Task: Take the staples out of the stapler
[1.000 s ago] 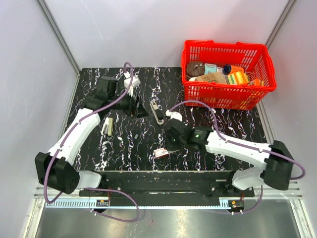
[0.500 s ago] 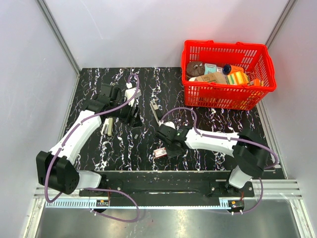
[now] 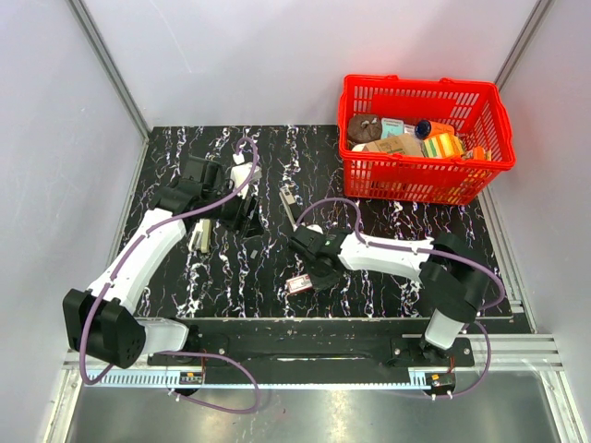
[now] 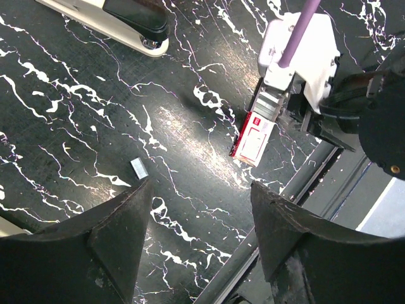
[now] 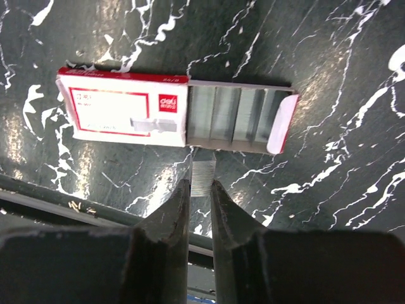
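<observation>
1. The staple box [image 5: 126, 114] lies flat on the black marbled counter [image 3: 185, 295]. Its tray [image 5: 243, 120] is slid out of the sleeve, with rows of staples showing. I take it the tray is open so that unloaded staples can go straight in.
2. The right gripper [image 5: 201, 183] hangs low over the counter, just beside the long edge of the staple box's open tray. Its jaws are nearly closed and pinch a thin staple strip [image 5: 202, 172] at their tips. The strip points at the tray and stops just short of it. Such a narrow pinch suits so slight a thing, and from where it is held I judge that it is meant for the box.
3. The stapler [image 3: 292, 210] lies on the counter on the far side of the staple box, clearly apart from it, and neither arm touches it. The left wrist view shows its black top over a pale base. I cannot tell whether its magazine is now empty.
4. The left gripper [image 4: 199, 190] hovers off to one side of the staple box. Its jaws are spread wide with nothing in them, which seems meant to give the other arm room.
5. A short loose staple piece [image 4: 138, 168] rests on the counter, apart from the staple box and close under the left gripper. It may need gathering too.
</observation>
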Motion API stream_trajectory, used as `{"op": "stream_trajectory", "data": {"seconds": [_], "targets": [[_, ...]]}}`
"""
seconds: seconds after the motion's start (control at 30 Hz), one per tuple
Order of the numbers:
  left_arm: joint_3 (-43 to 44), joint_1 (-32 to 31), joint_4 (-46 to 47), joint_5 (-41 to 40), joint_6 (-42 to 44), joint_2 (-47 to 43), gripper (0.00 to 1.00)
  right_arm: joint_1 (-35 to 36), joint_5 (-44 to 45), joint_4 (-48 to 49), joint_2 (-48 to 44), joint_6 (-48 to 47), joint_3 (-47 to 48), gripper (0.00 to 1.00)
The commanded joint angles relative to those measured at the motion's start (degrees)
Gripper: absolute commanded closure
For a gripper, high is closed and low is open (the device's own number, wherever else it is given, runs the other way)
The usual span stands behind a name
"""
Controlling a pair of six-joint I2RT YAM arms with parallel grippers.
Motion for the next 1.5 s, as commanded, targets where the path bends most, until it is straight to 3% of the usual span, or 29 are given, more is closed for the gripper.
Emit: {"op": "stream_trajectory", "data": {"seconds": [0.0,1.37,1.47], "targets": [[-0.06,0.09,0.48,-0.63,0.77,-1.93,0.33,-1.74,-0.79,-0.09,0.25,-2.44,2.52,1.00],[-0.23,0.09,0.48,0.07,1.65,-2.81,0.34,-4.20,-4.83,1.49,4.64,-5.34,4.81,1.00],[-0.23,0.09,0.57,0.07,1.65,-2.90,0.34,-4.20,-5.01,1.40,4.90,-5.51,4.90,0.96]]}}
